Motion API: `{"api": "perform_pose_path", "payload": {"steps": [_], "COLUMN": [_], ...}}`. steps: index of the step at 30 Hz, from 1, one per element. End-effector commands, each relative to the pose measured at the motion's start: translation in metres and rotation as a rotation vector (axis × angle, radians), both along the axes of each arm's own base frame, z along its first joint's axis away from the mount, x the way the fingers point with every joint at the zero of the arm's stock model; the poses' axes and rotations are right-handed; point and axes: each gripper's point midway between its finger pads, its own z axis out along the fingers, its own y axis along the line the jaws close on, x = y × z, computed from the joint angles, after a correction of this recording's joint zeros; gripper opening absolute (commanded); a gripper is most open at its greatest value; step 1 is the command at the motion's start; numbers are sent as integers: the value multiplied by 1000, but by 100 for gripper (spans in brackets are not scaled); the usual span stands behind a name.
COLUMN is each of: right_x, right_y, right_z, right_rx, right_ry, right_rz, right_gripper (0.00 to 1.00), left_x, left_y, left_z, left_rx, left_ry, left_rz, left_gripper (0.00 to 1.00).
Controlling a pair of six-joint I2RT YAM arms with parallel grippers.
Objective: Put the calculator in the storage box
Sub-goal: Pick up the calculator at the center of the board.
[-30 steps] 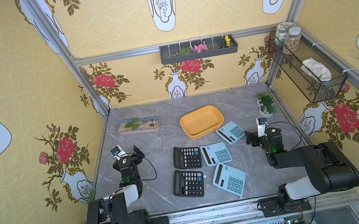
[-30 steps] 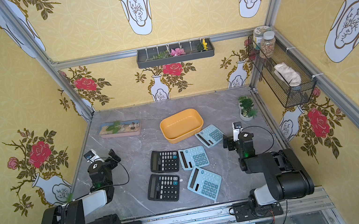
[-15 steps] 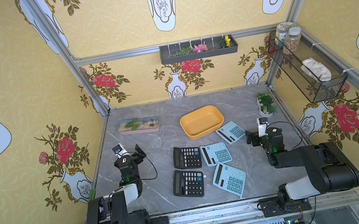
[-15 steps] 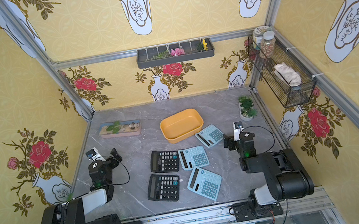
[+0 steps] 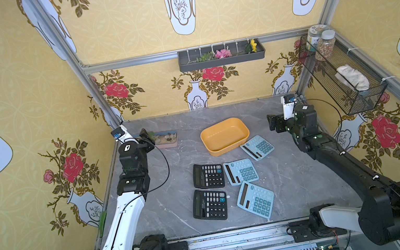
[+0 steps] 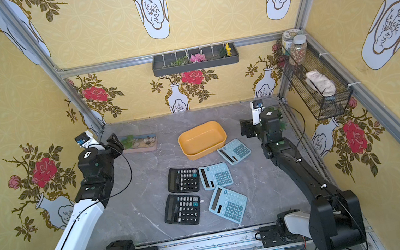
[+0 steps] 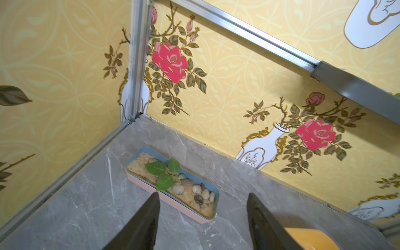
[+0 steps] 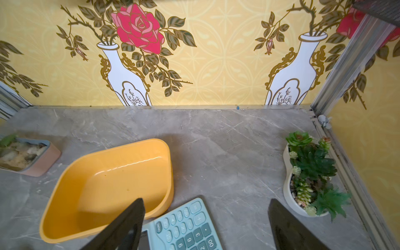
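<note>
The right gripper (image 8: 206,201), open and empty, hangs over a light-blue calculator (image 5: 257,147) lying on the bench (image 5: 297,170) just beside the storage box's (image 5: 223,132) right front corner. The left gripper (image 7: 203,194), also open and empty, is farther from the box.

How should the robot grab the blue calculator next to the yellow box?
From straight above, probably with the right gripper, which hovers nearest. The blue calculator lies flat, one side close against the storage box, so pinch its display end and the opposite end, which look free.
</note>
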Motion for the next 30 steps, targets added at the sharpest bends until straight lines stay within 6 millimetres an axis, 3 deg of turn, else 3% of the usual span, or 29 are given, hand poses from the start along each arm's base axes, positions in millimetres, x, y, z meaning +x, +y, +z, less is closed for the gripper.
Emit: {"api": "perform_pose_path", "payload": {"steps": [1,6,14,20,30], "right_x": [-47,-79,-126,-145,-156], "right_y": [22,27,29,32,41], "right_z": [-51,-51,-54,-62,-74], "right_rx": [36,130,205,239,290], "right_ry": [314,364,453,507,559], "right_rz": [28,16,15,26,54], "right_gripper": [92,92,86,79,73], "left_x": [-36,-70,-100,-97,-85], "left_y": [-27,-57,-113,-143,-155], "left_z": [-79,-129,-172,-186,-212], "left_rx": [-142,-289,-438,-481,-454], "left_ry": [388,609,793,846,928], "left_rz": [-113,-220,-396,-476,-513], "left_gripper": [64,62,61,57,55]}}
